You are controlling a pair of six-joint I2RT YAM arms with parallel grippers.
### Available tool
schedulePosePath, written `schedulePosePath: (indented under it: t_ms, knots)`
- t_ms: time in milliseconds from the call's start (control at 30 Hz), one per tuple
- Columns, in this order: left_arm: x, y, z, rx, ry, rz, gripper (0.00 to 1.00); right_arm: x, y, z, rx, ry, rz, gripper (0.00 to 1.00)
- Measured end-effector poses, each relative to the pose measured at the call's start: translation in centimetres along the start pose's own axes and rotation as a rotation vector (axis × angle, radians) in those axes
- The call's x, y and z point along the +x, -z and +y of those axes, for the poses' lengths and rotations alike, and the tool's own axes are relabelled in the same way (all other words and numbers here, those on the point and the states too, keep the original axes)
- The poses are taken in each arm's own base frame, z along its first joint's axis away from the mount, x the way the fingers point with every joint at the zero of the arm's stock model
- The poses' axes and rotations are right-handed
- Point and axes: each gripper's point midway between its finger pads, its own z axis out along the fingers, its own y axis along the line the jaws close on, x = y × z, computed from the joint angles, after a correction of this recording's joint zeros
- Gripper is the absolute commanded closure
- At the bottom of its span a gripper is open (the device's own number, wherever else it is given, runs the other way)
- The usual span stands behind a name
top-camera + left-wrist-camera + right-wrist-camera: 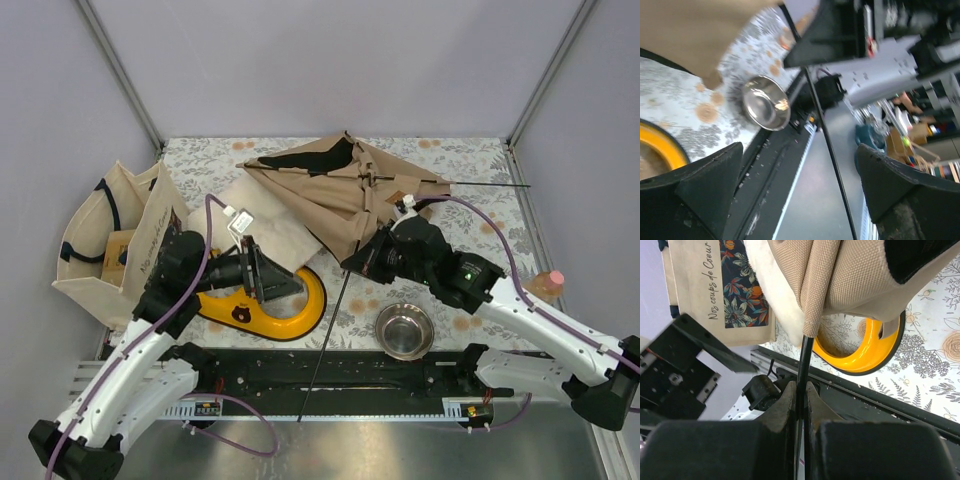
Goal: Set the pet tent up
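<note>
The pet tent (335, 190) lies collapsed at the back of the table, tan canvas with black lining showing. One thin black pole (325, 340) runs from under the canvas down over the near rail; another sticks out to the right (490, 185). My right gripper (352, 262) is shut on the first pole just below the canvas hem; in the right wrist view the pole (805, 352) passes between the closed fingers (788, 400). My left gripper (268, 275) stands wide open beside the yellow ring, holding nothing. In the left wrist view the pole (832, 165) crosses between its spread fingers (705, 192) without touching them.
A cream printed tote bag (110, 235) stands at the left. A white fluffy cushion (270, 225) lies under the tent's left side. A yellow ring-shaped bowl (285, 315) and a steel bowl (404, 328) sit near the front rail. A pink-capped bottle (548, 283) is at the right edge.
</note>
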Motion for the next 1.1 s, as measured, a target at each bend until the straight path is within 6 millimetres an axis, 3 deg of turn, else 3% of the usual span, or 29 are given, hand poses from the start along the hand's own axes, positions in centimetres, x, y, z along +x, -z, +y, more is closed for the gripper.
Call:
schedulePosePath:
  t_ms: [200,367,500,700,767,833,867,900,933,1067,1100]
  knots:
    - [4.3,-0.6,-2.8,0.184,0.019,0.12,0.01,-0.6,-0.5,1.2,0.012,-0.002,0.003,1.0]
    - [7.1,-2.1,-3.6,0.212,0.055,0.198,0.02,-0.6,-1.3,1.7,0.02,-0.001,0.015,1.0]
    - [7.5,-3.0,-4.2,0.213,0.035,0.192,0.29,-0.4,-1.5,1.5,0.03,0.0,0.029,1.0]
    - [8.2,-4.7,-3.2,0.161,0.062,0.218,0.43,-0.1,-1.4,1.4,0.033,0.002,0.042,1.0]
    - [9.0,-5.1,-3.1,0.152,0.065,0.241,0.61,-0.1,-1.5,1.3,0.035,0.002,0.044,1.0]
    - [9.5,-5.4,-3.1,0.147,0.069,0.258,0.91,0.0,-1.6,1.2,0.039,0.004,0.045,1.0]
    - [9.7,-5.5,-3.2,0.149,0.07,0.263,1.0,0.0,-1.6,1.1,0.046,0.01,0.046,1.0]
    - [9.9,-5.6,-3.4,0.153,0.069,0.267,1.0,0.0,-1.7,0.9,0.053,0.014,0.048,1.0]
    - [10.0,-5.7,-3.3,0.144,0.078,0.271,1.0,0.1,-1.7,0.9,0.057,0.017,0.051,0.94]
    - [10.4,-6.1,-2.8,0.108,0.09,0.273,1.0,0.0,-1.6,0.3,0.08,0.042,0.051,0.3]
    - [10.4,-6.2,-2.8,0.099,0.093,0.267,1.0,0.1,-1.5,0.2,0.082,0.056,0.055,0.2]
